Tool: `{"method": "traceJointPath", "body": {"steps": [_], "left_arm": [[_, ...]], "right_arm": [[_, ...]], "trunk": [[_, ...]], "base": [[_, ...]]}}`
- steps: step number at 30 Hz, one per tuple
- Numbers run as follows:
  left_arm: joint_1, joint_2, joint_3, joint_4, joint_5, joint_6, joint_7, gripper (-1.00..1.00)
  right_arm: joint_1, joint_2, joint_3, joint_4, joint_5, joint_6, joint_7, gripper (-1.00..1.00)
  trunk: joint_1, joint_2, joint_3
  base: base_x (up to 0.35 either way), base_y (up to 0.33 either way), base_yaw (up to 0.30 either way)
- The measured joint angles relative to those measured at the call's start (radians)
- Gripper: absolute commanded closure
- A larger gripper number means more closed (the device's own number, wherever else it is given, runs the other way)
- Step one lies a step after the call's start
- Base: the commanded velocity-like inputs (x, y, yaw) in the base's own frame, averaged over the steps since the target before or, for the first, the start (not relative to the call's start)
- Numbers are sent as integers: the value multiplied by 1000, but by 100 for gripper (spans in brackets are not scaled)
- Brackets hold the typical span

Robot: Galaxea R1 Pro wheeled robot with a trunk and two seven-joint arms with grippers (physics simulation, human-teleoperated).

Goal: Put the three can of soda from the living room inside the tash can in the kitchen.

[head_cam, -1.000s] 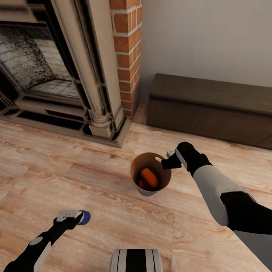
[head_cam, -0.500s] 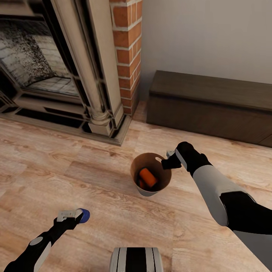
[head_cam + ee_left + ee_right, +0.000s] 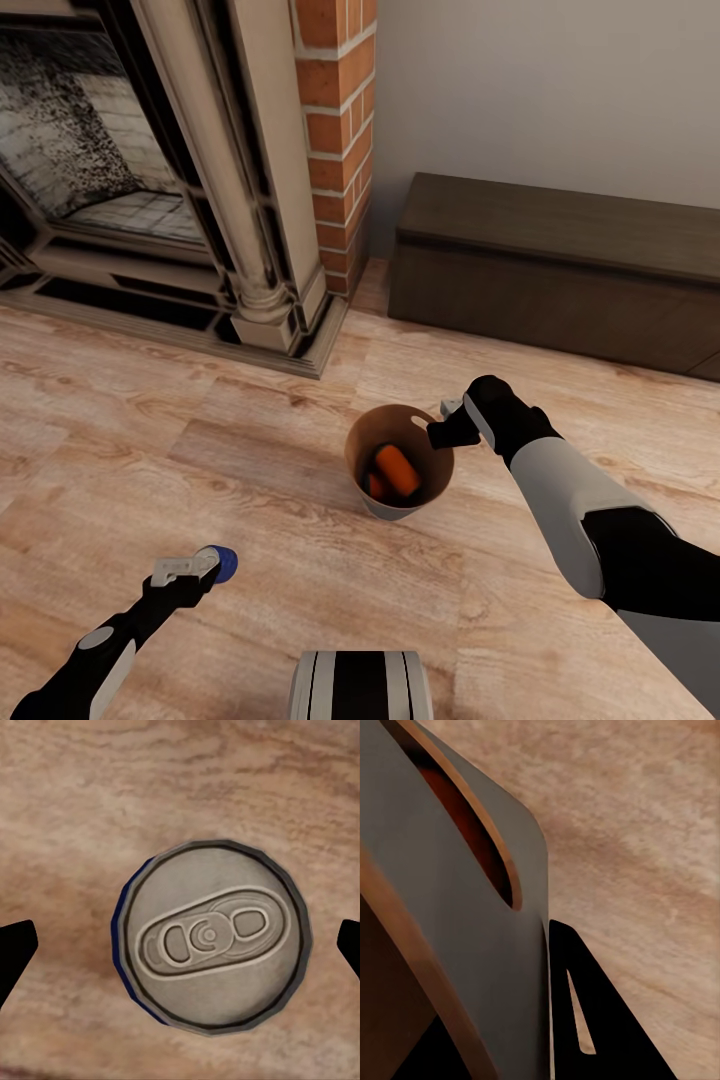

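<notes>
Head view, near to far. Robot base (image 3: pixel 360 686) at 6 o'clock, bottom edge. L gripper (image 3: pixel 190 570) at 7 o'clock, low over the wood floor (image 3: pixel 250 500), with the blue can (image 3: pixel 222 562) at its tip. L wrist view looks straight down on that can (image 3: pixel 214 945): upright on floor, pale grey lid w/ pull tab, blue rim showing on one side. L fingers (image 3: pixel 16 945) are wide: dark tips sit at both frame edges, clear gaps to the can, no contact.

Trash can (image 3: pixel 400 462) near frame centre, a bit toward 5 o'clock, held up off the floor by R gripper, grey outside, copper-brown inside. Two orange cans inside: one (image 3: pixel 398 470) lying tilted on top, second (image 3: pixel 375 487) partly under it toward 7 o'clock. R gripper (image 3: pixel 450 428) at the bin's 2 o'clock rim, R arm (image 3: pixel 580 520) coming in from 4 o'clock. R wrist view: bin wall (image 3: pixel 472 945) w/ cut-out handle slot runs between the dark fingers (image 3: pixel 592 1020), so R fingers are pinched on the rim.

Farther: low dark-brown cabinet (image 3: pixel 560 270) at 2 o'clock along the wall. Red brick column (image 3: pixel 335 130) at 12 o'clock, stone fireplace (image 3: pixel 130 180) at 10–11 o'clock. So bin + all 3 cans are in the living room.
</notes>
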Motion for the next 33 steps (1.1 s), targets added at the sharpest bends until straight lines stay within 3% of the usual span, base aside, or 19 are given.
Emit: {"method": "traceJointPath", "body": {"steps": [16, 20, 26, 33], "left_arm": [[0, -1, 0, -1, 0, 2, 4, -100], [0, 0, 0, -3, 3, 0, 1, -100], [0, 0, 0, -3, 3, 0, 0, -100], [0, 0, 1, 0, 2, 1, 5, -100]], "right_arm": [[0, 1, 4, 0, -2, 0, 0, 100], [0, 1, 5, 0, 13, -1, -1, 100], [0, 1, 4, 0, -2, 0, -1, 100], [1, 0, 6, 0, 7, -1, -2, 100]], "trunk": [[0, 0, 0], [0, 0, 0], [0, 0, 0], [3, -2, -27]], "base": [[33, -25, 0], [44, -35, 0], [7, -6, 0], [0, 0, 0]]}}
